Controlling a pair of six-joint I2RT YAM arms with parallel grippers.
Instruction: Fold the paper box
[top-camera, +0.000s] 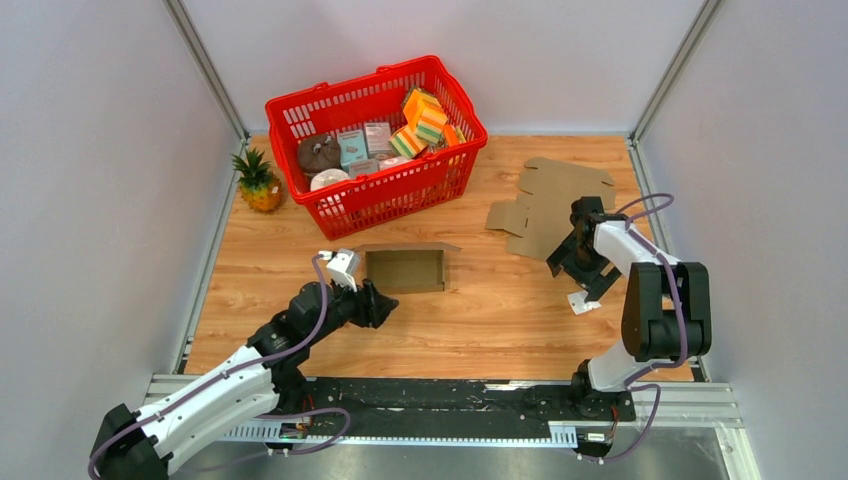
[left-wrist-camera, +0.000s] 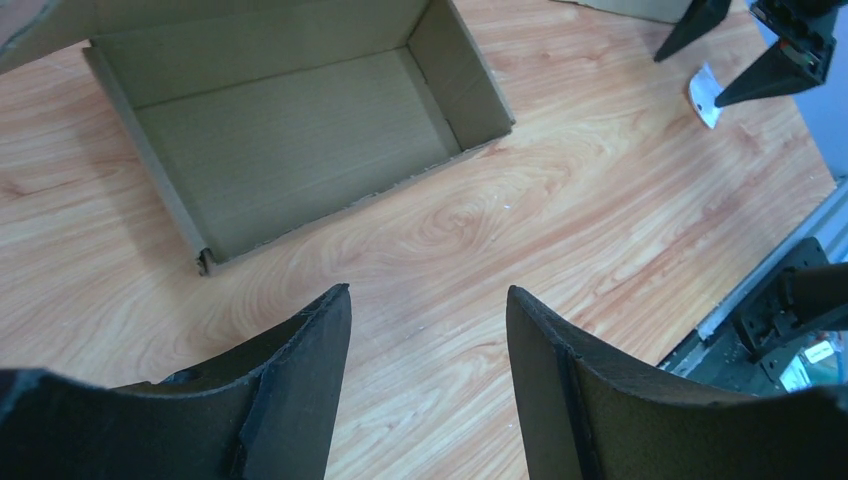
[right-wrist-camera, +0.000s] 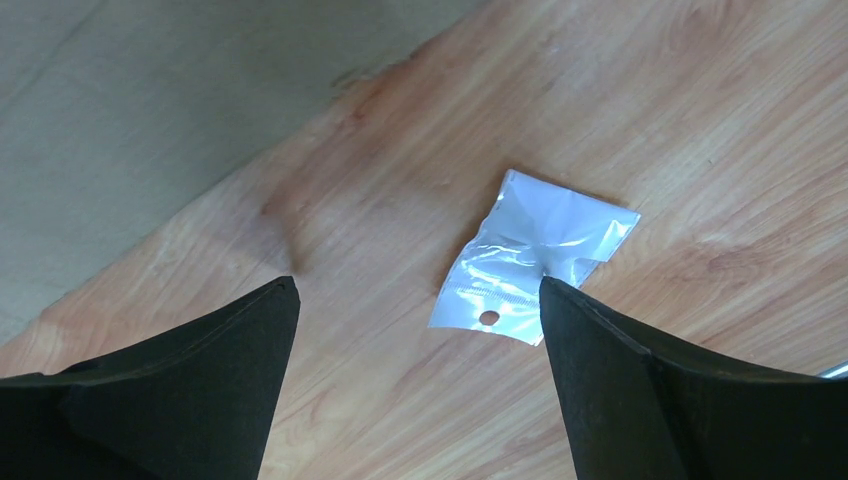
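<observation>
Hovering just short of the box, the left pincer stands part open with nothing between its fingers, low over the bench. The box sits just ahead of it and a little to its left, with four walls upright and its mouth facing straight up. Its long axis runs across the pincer's reach rather than along it, so the near long wall faces the fingers. A flap along the far long wall looks unfolded, so I judge the tray formed and the closing step in hand. The next move probably calls for reaching past the far wall, catching that flap and bringing it back toward the pincer, without letting the light tray slide. The right pincer is wide and also empty. A small plastic bag lies on the bench just ahead of it, a flat cardboard sheet lies beyond, and both are well apart from the box
</observation>
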